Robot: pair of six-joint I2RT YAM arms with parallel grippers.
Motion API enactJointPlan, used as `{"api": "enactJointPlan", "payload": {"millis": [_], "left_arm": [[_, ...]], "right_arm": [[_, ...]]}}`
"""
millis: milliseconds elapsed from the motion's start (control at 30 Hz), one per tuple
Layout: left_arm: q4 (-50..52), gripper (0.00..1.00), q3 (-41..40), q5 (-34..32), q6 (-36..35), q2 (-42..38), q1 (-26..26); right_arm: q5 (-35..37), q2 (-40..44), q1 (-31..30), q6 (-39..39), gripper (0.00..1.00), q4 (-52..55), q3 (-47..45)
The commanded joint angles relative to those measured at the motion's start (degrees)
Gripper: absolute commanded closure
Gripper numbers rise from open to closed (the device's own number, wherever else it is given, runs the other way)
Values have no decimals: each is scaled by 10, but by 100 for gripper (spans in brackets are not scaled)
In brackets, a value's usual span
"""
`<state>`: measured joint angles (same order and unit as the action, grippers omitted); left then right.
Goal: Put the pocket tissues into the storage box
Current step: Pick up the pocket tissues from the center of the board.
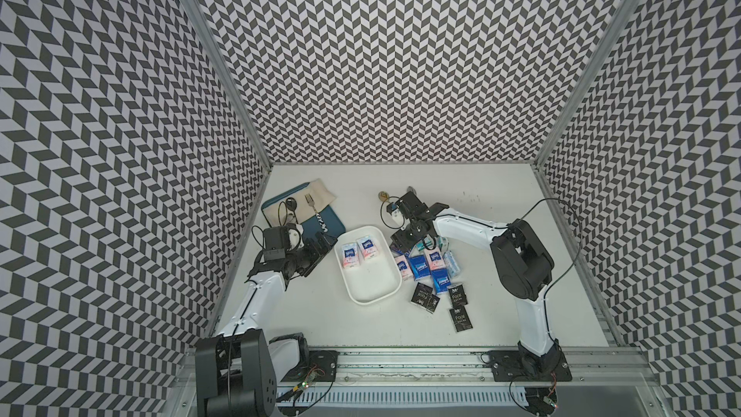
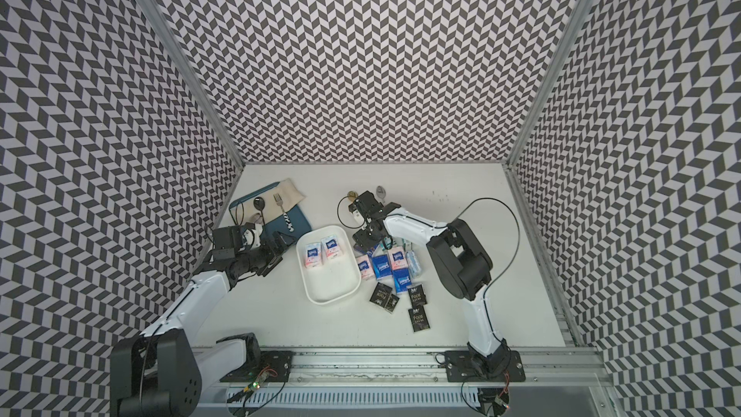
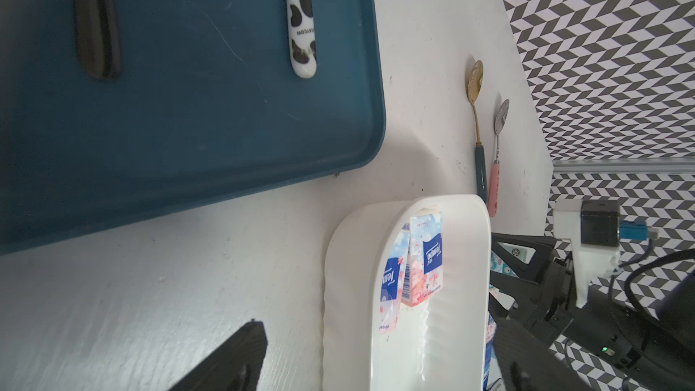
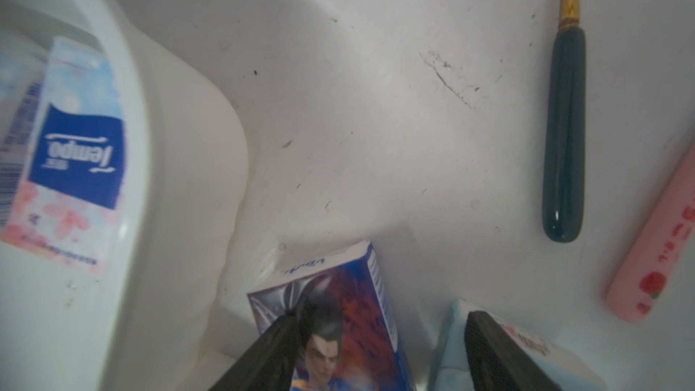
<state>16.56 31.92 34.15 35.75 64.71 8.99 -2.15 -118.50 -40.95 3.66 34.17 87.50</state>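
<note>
Mid-desk, the storage box (image 1: pixel 369 286) holds two pocket tissues (image 1: pixel 367 248) at its far end; other packets (image 1: pixel 421 268) lie just beside its right side. Over them the right gripper (image 4: pixel 380 317) stands spread, with spoons (image 3: pixel 477 126) beyond it. The left gripper (image 1: pixel 318 243), also spread, hovers beside the teal tray (image 3: pixel 188 107).

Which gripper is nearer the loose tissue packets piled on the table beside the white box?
Right. The right gripper hangs open directly over the far end of the loose packets; the left gripper is beyond the storage box, on its opposite side from them.
</note>
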Motion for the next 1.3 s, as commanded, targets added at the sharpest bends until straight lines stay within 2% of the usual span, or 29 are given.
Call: {"api": "enactJointPlan", "payload": {"millis": [0, 200, 400, 700, 1000, 1100, 1267], "left_arm": [[-4, 0, 2, 1, -8, -7, -2], [0, 0, 2, 0, -12, -10, -2], [1, 0, 2, -2, -12, -13, -1], [3, 0, 3, -4, -12, -15, -1], [5, 0, 2, -4, -10, -15, -1], [6, 0, 2, -6, -10, -17, -1], [2, 0, -3, -5, -9, -15, -2]], "right_arm": [[10, -28, -8, 6, 25, -7, 8], [17, -26, -10, 3, 27, -2, 2], [-10, 2, -17, -6, 28, -11, -13], [-36, 38, -26, -4, 21, -27, -51], [-13, -5, -27, -2, 21, -30, -45], [-11, -12, -26, -6, 27, -30, -39], [-20, -3, -24, -17, 54, -31, -38]]}}
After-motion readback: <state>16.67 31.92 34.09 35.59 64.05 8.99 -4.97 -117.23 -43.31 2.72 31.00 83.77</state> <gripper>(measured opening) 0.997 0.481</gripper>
